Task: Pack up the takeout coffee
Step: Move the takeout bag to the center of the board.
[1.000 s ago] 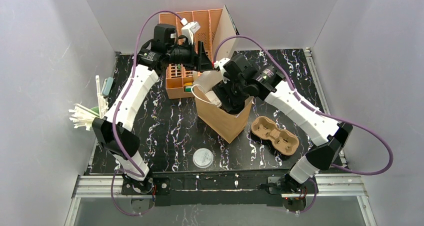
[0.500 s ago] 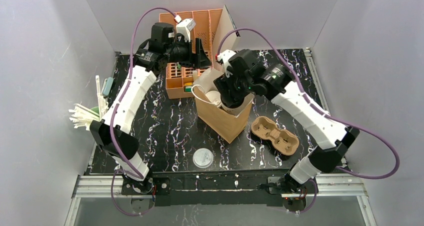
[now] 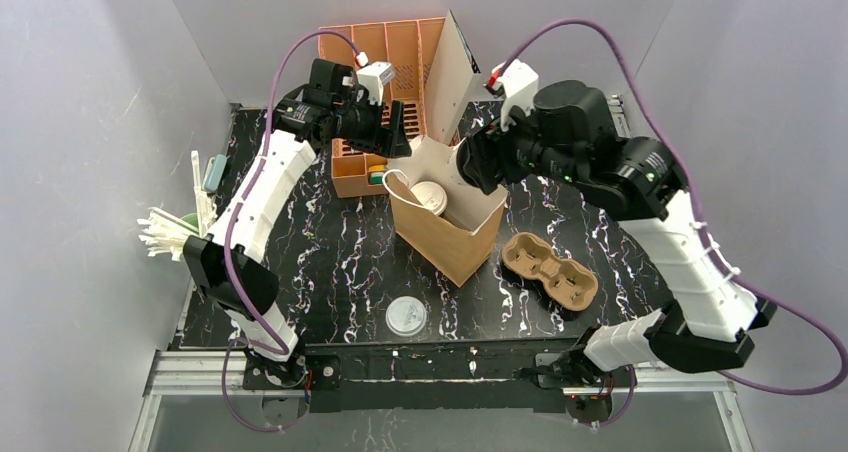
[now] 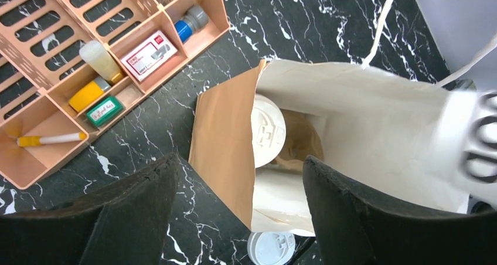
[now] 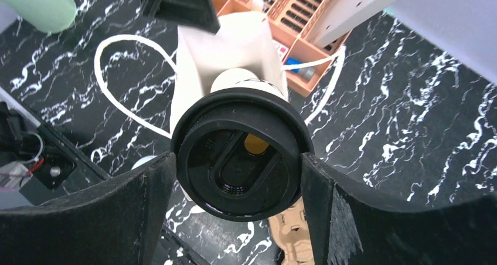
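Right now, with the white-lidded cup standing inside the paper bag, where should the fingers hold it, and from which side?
Grip the cup at the rim of its white lid, on opposite sides, coming straight down through the open mouth of the paper bag. It stands lid up and the bag walls close off every side, so probably only the top is reachable.

This is a robotics lab test cell, not a café. Plain pale walls (image 3: 80,122) box in a black marble-patterned counter (image 3: 330,262) with an aluminium rail (image 3: 200,372) along its near edge. The left arm (image 3: 265,187) and right arm (image 3: 690,262) are mounted there, trailing purple cables (image 3: 570,21). An orange desk organiser (image 3: 375,47), paper bag (image 3: 445,237) and cardboard cup carrier (image 3: 550,270) stand on the counter.
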